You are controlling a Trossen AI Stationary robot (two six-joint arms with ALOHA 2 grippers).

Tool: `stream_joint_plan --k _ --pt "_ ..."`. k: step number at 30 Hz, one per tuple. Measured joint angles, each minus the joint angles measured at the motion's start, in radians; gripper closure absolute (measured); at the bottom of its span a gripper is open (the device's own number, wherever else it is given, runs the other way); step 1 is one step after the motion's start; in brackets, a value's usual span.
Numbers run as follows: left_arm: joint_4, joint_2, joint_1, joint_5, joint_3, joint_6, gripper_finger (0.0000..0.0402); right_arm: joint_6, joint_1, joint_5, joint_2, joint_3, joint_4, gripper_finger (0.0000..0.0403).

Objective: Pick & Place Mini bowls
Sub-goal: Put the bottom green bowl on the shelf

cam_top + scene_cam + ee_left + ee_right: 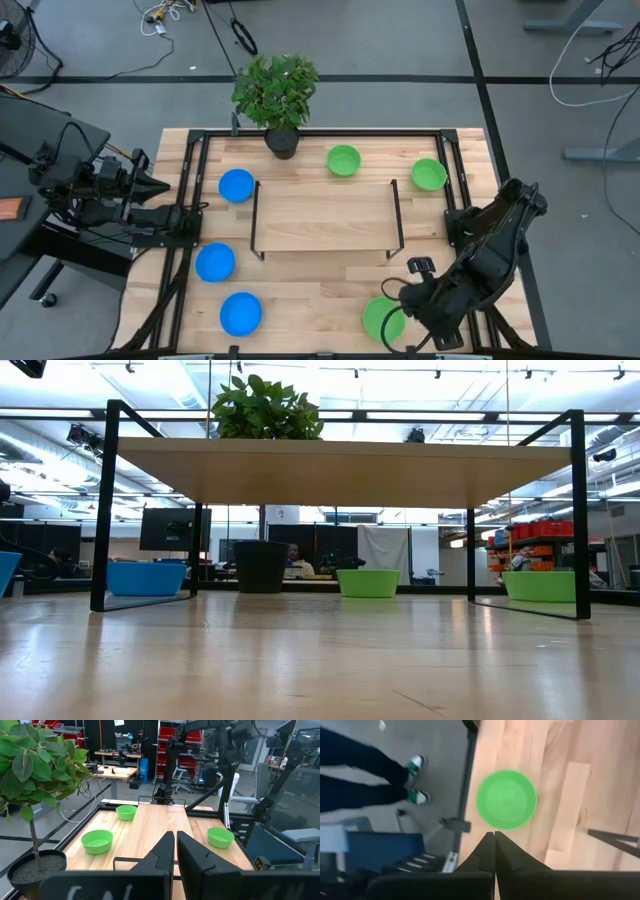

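Three blue mini bowls rest on their bases along the table's left side. Two green mini bowls sit near the far edge. A third green bowl lies at the near right corner. My right gripper hangs above that bowl, shut, pointing steeply down, clear of it. My left gripper waits at the left edge, pointing level across the table, fingers together and holding nothing.
A low wooden riser on black legs stands mid-table. A leafy plant in a dark pot sits at the far edge. A person's legs and shoes stand just beyond the table edge by the near green bowl. A black frame rail runs along the table's right edge.
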Motion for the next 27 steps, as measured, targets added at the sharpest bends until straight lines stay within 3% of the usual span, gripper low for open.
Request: stream_joint_plan --k 15,27 --pt "0.000 0.000 0.000 0.000 0.000 0.000 0.0378 -0.143 0.030 0.028 -0.002 -0.245 0.280 0.0403" --pt "0.000 0.000 0.000 0.000 0.000 0.000 0.0378 -0.506 0.069 0.027 -0.002 -0.401 0.443 0.0403"
